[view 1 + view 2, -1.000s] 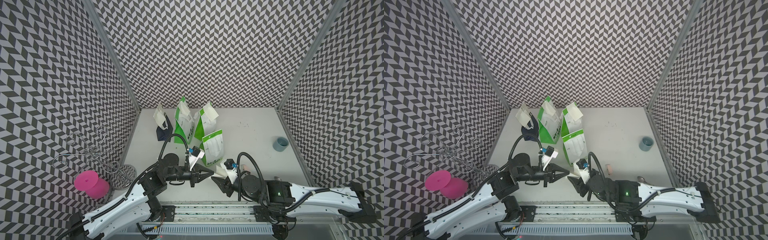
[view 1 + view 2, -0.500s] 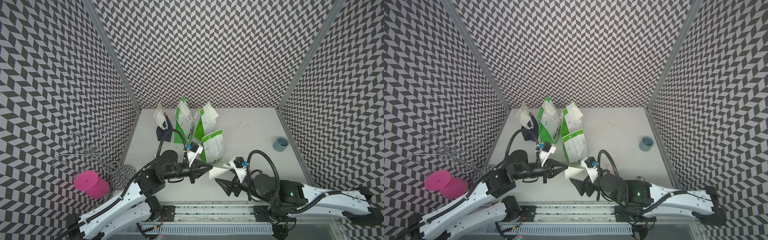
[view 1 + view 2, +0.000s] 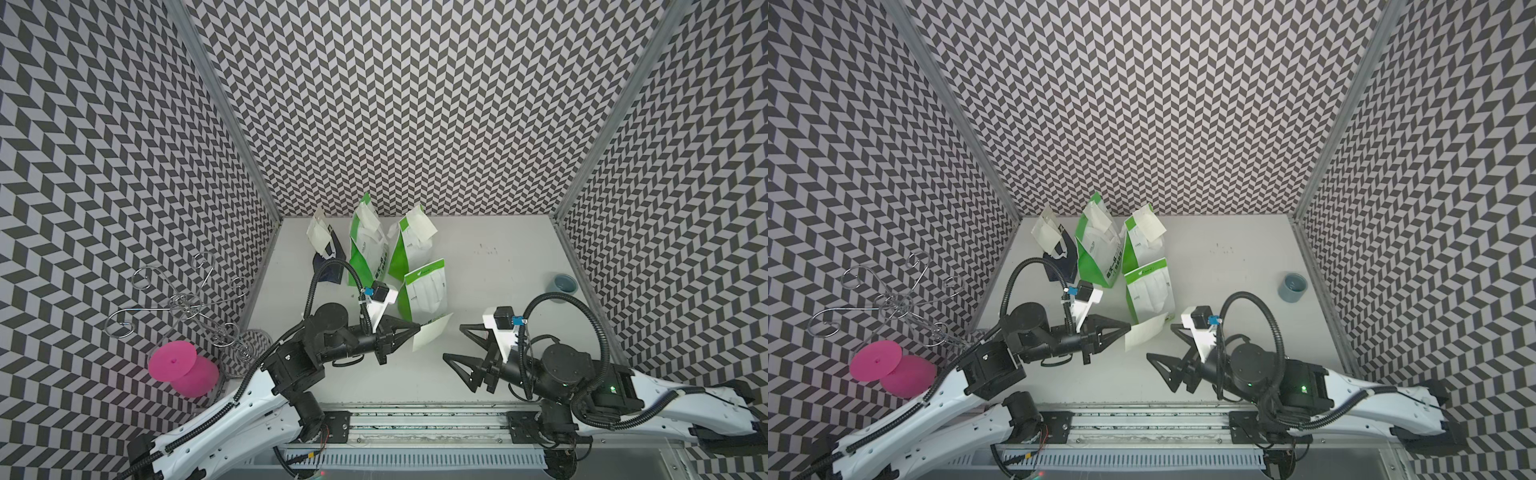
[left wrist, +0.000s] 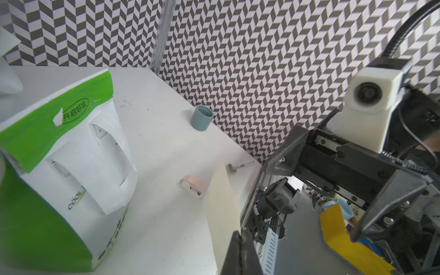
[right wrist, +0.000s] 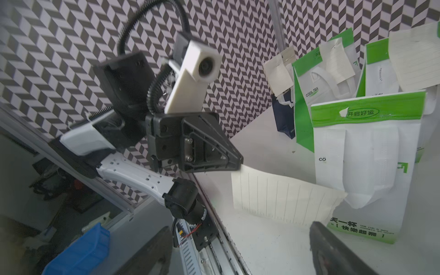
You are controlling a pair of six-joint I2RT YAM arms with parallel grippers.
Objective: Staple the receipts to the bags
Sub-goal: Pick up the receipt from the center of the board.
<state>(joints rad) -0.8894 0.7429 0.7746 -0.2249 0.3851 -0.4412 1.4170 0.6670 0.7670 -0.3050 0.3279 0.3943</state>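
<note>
1. White worktop (image 3: pixel 498 291), walled in by a grey chevron pattern, carries everything. The task's things gather toward its rear left and middle.
2. Four bags in all: three green-and-white bags (image 3: pixel 426 291) and one navy bag (image 3: pixel 328 266). The navy bag stands by the left wall with two green ones in a row beside it. The third green one stands in front of them, nearest both hands.
3. The left hand (image 3: pixel 415 328) is clamped together on one corner of a receipt (image 3: pixel 432 337). The slip juts out past the tips, away from the arm and toward the right hand.
4. The right hand (image 3: pixel 453 343) has its jaws spread wide apart and grips nothing. It faces the held slip from the other side, near it but with a clear gap between them.
5. Four receipts, counted:
   - Three slips sit at the tops of the rear bags: one (image 3: pixel 320 232) on the navy bag and one on each of the two rear green bags (image 3: pixel 368 218) (image 3: pixel 419 224). Whether they are fastened I cannot tell.
   - The fourth is the one in the left hand. In both top views its far corner lies just at the foot of the front green bag. In the right wrist view it shows faint ruled lines.
6. One grey-blue cup (image 3: pixel 563 284) stands upright by the right wall, well apart from the bags and both hands.
7. One small pinkish-white stapler (image 4: pixel 191 187) lies on the worktop just beside the held slip's edge. It shows only in the left wrist view.
</note>
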